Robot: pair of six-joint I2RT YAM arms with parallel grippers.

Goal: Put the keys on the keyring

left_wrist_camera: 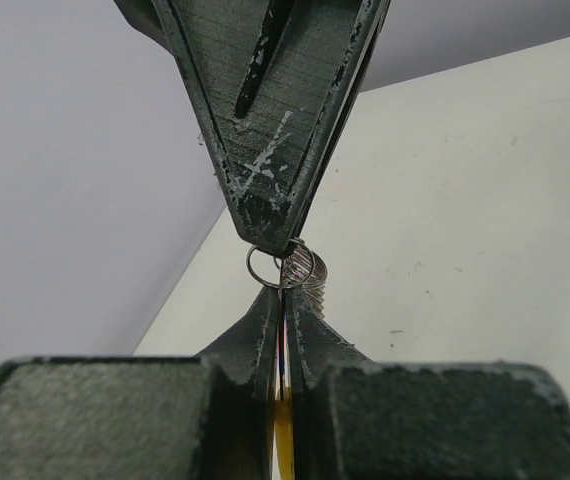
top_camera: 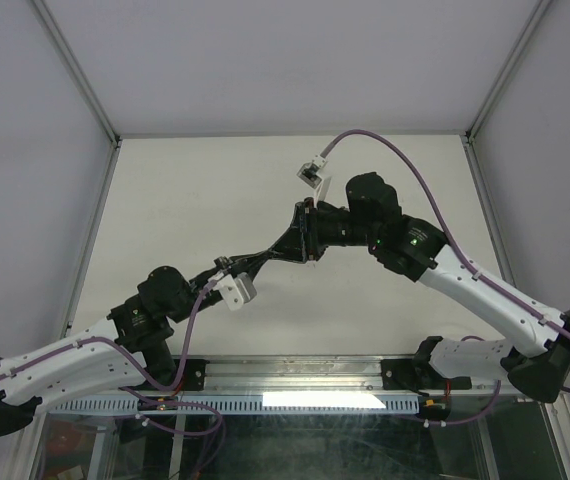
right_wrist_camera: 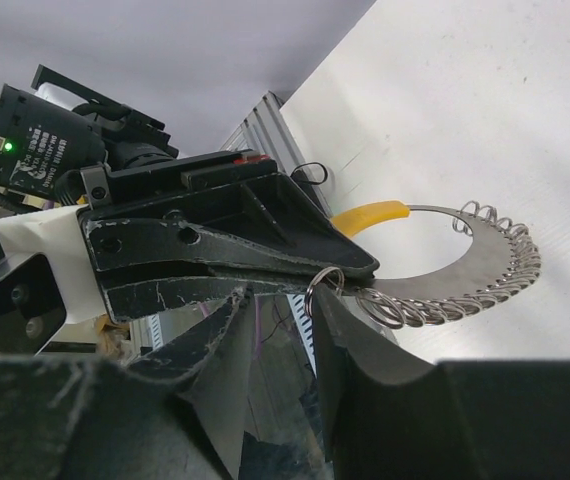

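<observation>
Top external: arms meet tip to tip over mid table (top_camera: 185, 200). Left gripper (left_wrist_camera: 283, 300) clamped tight on the keyring (right_wrist_camera: 480, 235) at its yellow segment, held above the surface. Right gripper (right_wrist_camera: 315, 302) tips flank a small wire ring (left_wrist_camera: 251, 266) beside the keyring's coil. Pinching it or merely close: cannot tell.
</observation>
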